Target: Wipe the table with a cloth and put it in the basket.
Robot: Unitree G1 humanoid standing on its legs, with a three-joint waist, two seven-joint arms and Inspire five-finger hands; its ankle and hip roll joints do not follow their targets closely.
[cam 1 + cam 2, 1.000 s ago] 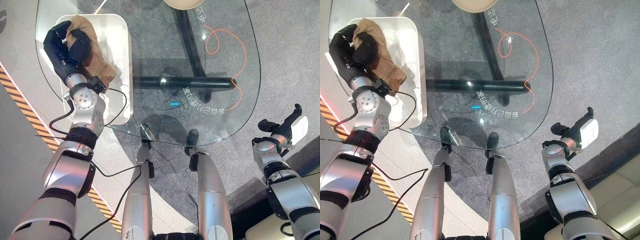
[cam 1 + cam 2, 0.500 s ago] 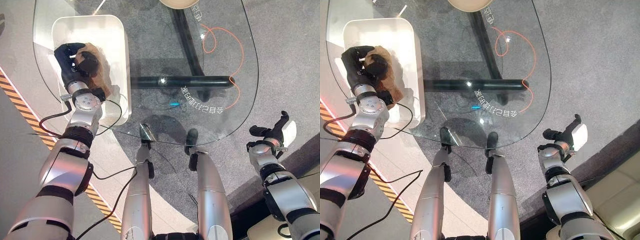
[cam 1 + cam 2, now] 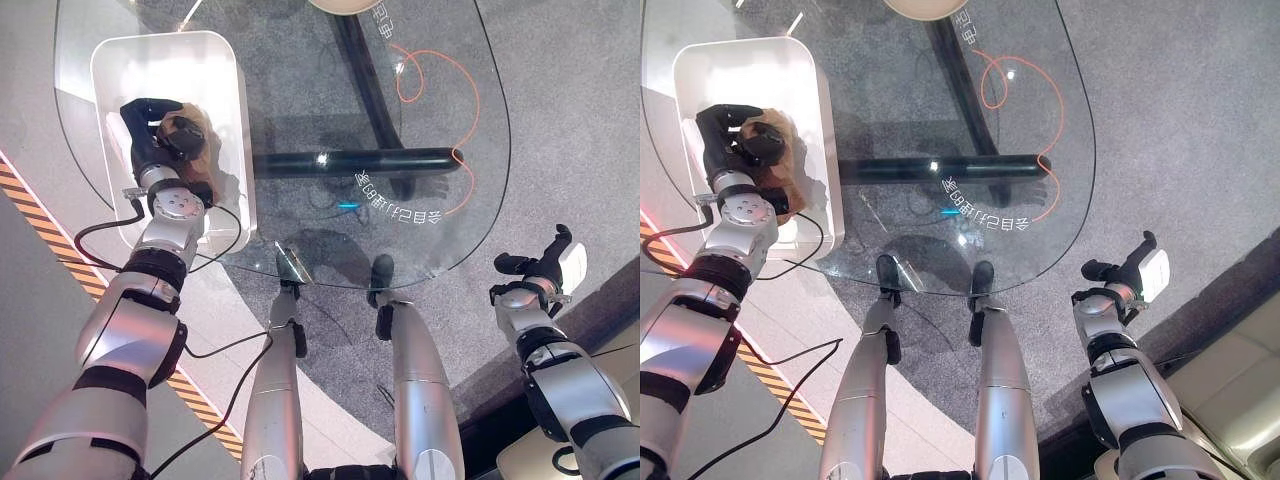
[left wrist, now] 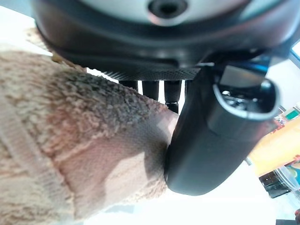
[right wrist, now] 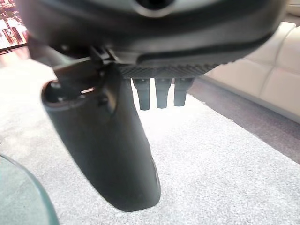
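1. Left hand [image 3: 152, 125] lowered into the white basket [image 3: 215, 60] at the far left of the glass table [image 3: 300, 110]; a second ago held higher, over the basket's far end; now deeper inside and nearer.
2. Fingers curled round the brown cloth [image 3: 190, 135], thumb pressed against the terry pile, as seen in the left wrist view; not yet released.
3. Cloth bunched smaller than a second ago, sitting inside the basket, no longer held up above it.
4. Judged meaning: wiping done, placing nearly complete; only opening the fingers and lifting clear left to do.
5. Right hand [image 3: 1132, 272] idle off the table's near right edge, over the carpet; fingers relaxed and straight, holding nothing.
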